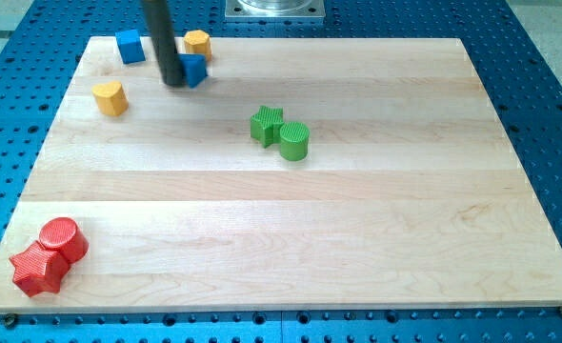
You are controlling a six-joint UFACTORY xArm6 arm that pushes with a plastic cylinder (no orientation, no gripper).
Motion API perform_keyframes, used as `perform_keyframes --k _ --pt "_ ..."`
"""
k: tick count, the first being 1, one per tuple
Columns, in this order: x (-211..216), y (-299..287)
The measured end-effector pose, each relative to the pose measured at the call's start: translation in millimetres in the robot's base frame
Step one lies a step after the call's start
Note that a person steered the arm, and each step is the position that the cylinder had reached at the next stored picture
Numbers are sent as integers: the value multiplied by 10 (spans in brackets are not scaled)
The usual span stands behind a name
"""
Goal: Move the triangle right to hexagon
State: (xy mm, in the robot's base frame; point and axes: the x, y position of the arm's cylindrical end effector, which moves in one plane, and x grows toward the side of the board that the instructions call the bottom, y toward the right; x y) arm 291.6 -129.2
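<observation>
One push is under way: my tip [177, 82], a bare rod with no jaws, touches the blue triangle [194, 69]; next, nudge it right of the orange hexagon [197, 43].

This looks like a lab or robot test bench. My wooden board [291, 210] lies on a blue metal table [548, 57] studded with a regular grid of holes, and a metal mounting plate [274, 9], probably my arm's base, shows at the view's top.
</observation>
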Motion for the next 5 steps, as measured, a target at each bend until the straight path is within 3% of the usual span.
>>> perform_keyframes --k 1,2,4,5 --pt "145 -54" --pt "158 258" --pt "24 -113" --pt "11 191"
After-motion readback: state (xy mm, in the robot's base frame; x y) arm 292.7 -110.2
